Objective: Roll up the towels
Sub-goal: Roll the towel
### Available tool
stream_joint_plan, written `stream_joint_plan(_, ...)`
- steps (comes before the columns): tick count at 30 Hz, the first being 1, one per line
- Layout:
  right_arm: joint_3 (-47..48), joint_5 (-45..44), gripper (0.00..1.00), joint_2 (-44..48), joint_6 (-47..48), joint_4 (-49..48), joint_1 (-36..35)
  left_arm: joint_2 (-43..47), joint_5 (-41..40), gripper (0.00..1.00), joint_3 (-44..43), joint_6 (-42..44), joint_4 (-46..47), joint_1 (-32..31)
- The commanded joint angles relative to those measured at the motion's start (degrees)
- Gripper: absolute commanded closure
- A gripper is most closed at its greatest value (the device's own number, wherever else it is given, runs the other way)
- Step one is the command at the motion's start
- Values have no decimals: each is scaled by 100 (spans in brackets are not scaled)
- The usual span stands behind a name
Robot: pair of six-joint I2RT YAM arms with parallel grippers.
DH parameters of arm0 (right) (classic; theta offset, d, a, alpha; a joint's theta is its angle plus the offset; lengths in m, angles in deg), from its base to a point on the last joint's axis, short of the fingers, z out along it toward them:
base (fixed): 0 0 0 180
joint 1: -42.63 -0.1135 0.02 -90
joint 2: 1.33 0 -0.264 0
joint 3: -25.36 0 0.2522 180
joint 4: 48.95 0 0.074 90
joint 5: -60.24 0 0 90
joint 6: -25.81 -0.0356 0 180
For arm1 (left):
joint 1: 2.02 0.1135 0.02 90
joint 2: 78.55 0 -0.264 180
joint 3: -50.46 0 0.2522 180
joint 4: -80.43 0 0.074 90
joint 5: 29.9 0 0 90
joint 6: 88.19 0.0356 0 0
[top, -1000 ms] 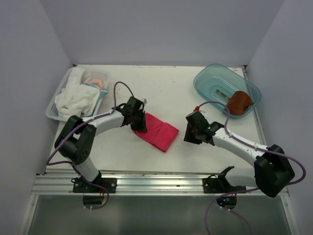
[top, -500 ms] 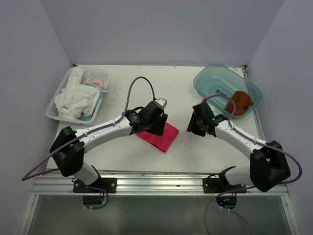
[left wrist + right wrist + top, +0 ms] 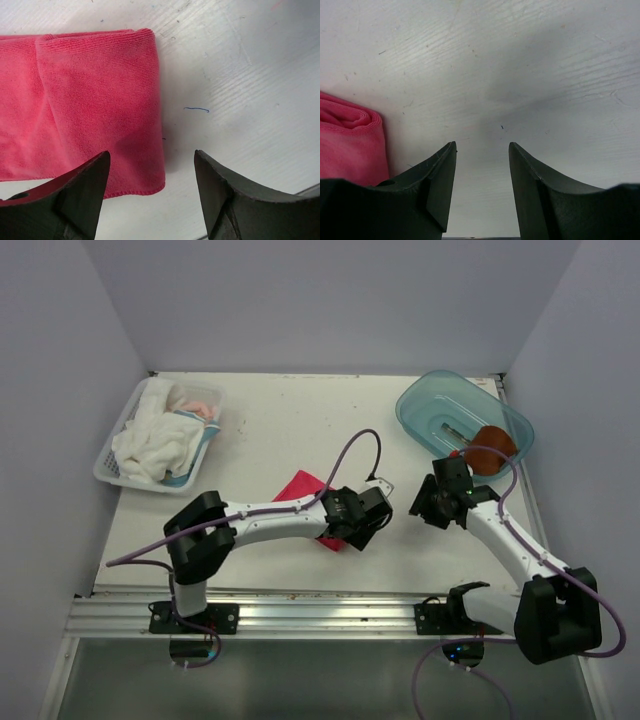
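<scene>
The pink-red towel (image 3: 301, 488) lies folded flat just toward 6 o'clock from the centre of the desk (image 3: 300, 420), half hidden in the overhead view beneath your left arm (image 3: 270, 520). The left jaws hang spread over it, gripping nothing: one finger covers the towel's near hem, the other bare desk off its 3 o'clock edge. The right jaws, also parted and empty, hover over bare desk on the towel's 3 o'clock side; only its rounded fold shows, at 9 o'clock in that wrist's view. The rust-brown towel (image 3: 488, 448) sits bunched in the blue tub (image 3: 425, 410) at 2 o'clock, and white cloths (image 3: 150, 445) fill the basket (image 3: 103, 473) at 10 o'clock. Expect the pink towel to be light, limp and plush, likelier to bunch or slide than to turn over if pushed. Your best hold is probably the short free edge: pinch all layers at a corner, low to the desk, then tuck it over.
</scene>
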Motion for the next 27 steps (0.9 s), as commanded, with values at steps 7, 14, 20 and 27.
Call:
stream_joint_plan(7, -31, 148, 49, 204, 79, -30, 10, -434, -493, 31, -55, 147, 121, 39)
stream_joint_plan(14, -48, 236, 49, 273, 44, -65, 10, -655, -449, 49, 129, 208, 349, 109)
stream_joint_plan(20, -31, 263, 49, 458, 61, -12, 18, -304, 815, 66, 516, 498, 954, 495)
stream_joint_plan(27, -110, 720, 46, 599, -26, -249, -174, 434, 3413, 86, 1420, 446, 2009, 1259)
